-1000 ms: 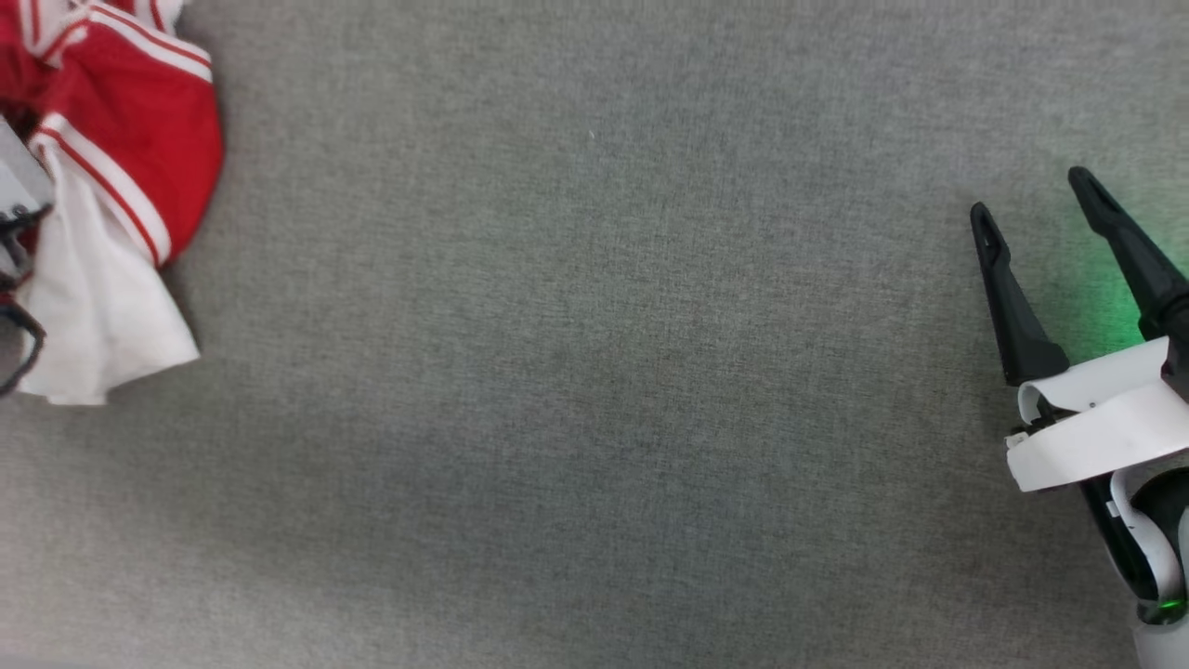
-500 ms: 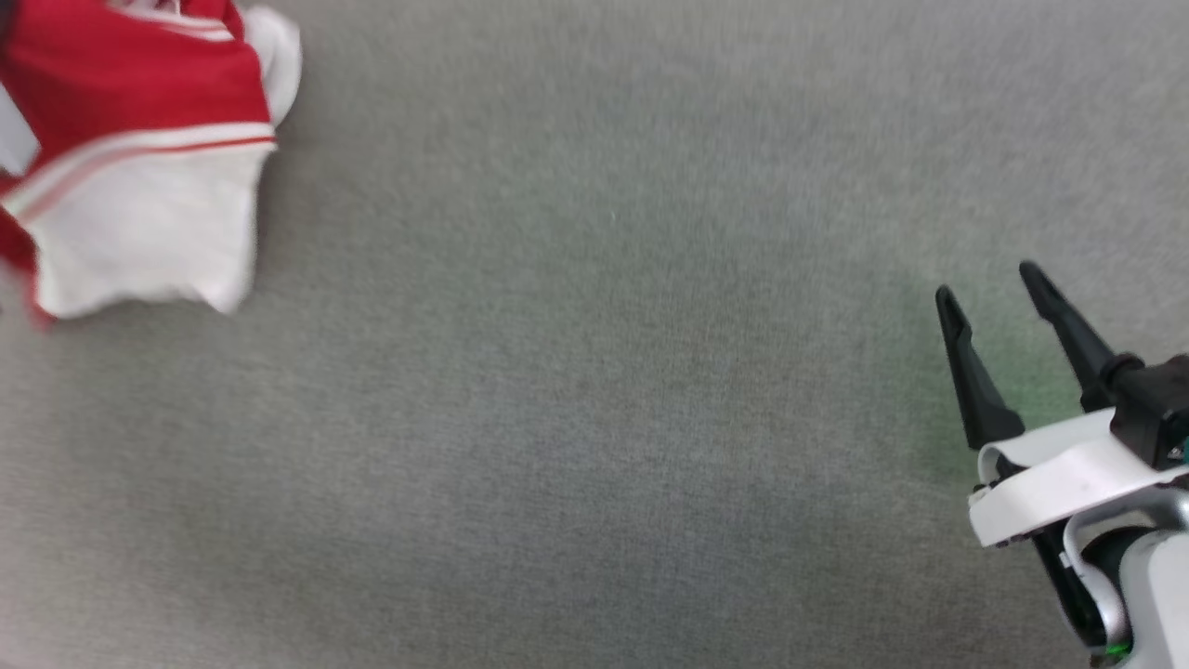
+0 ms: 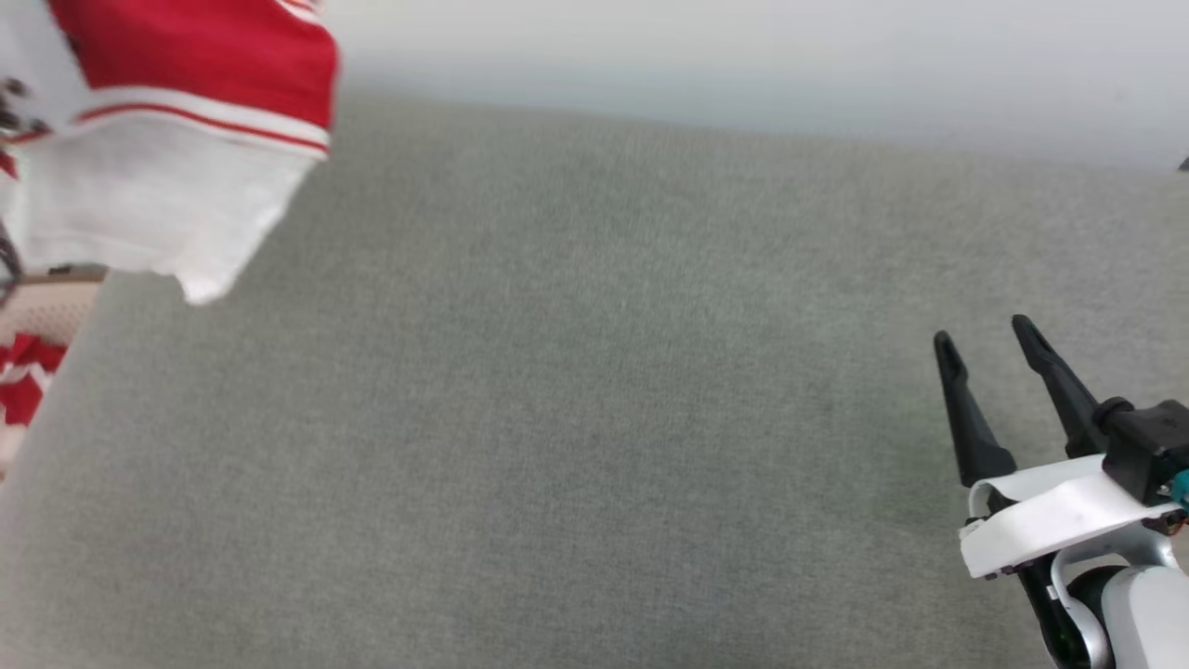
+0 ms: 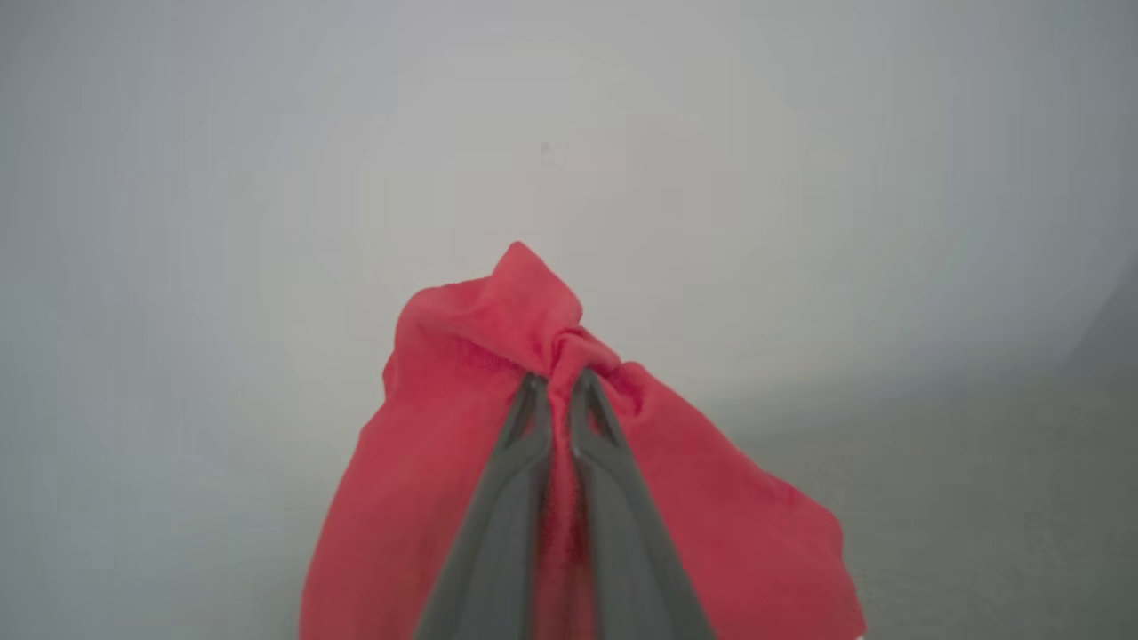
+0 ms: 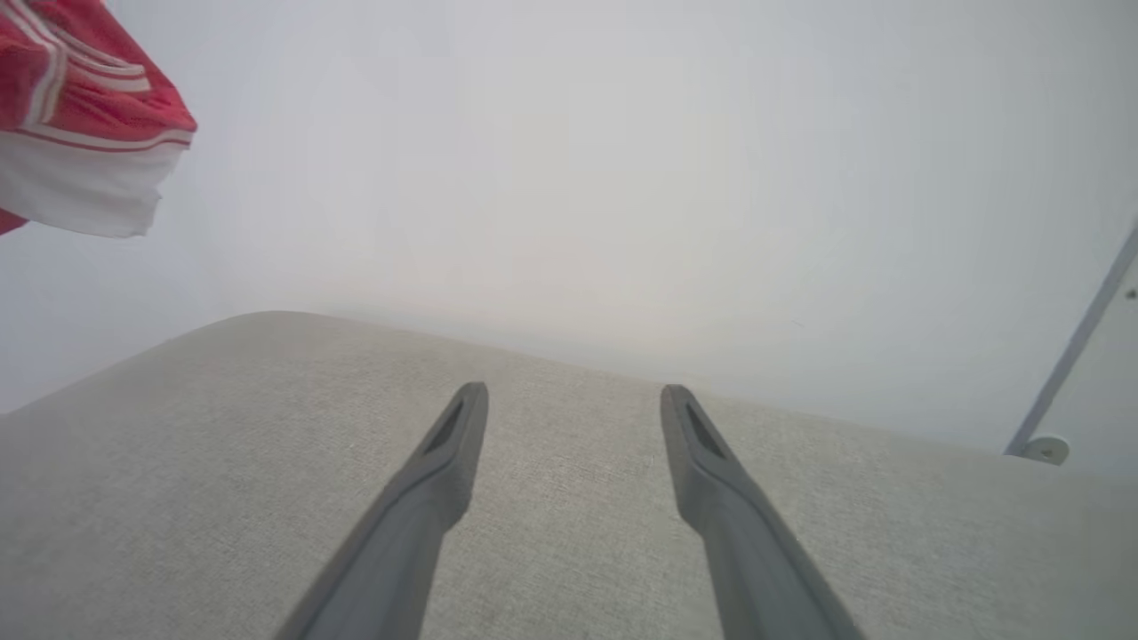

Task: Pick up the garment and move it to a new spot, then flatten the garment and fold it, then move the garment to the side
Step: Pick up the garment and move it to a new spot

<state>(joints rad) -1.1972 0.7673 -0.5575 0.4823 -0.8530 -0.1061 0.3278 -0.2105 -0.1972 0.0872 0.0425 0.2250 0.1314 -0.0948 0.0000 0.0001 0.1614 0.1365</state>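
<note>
table [image 3: 594,418]: a broad top under grey woven cloth, its far edge meeting a plain pale wall [image 3: 743,56]; from the right wrist view one far corner looks rounded.
garment [image 3: 186,56]: up off the table at the far left, hanging in the air over the table's left edge; nothing of the hanging bunch touches the cloth.
garment, detail: red body above, then a red-and-white striped band, then a white sleeve end [image 3: 139,204] drooping lowest.
left gripper [image 4: 558,387]: jaws pinched nearly together on a gathered fold of the red fabric, which bunches just past the tips and drapes down both sides of the fingers.
right gripper [image 3: 983,333]: low at the near right, well apart from the garment, jaws spread wide with nothing between them, fingers pointing across the table toward the wall.
right wrist view: the garment [image 5: 80,98] shows high in the left corner, against the wall.
</note>
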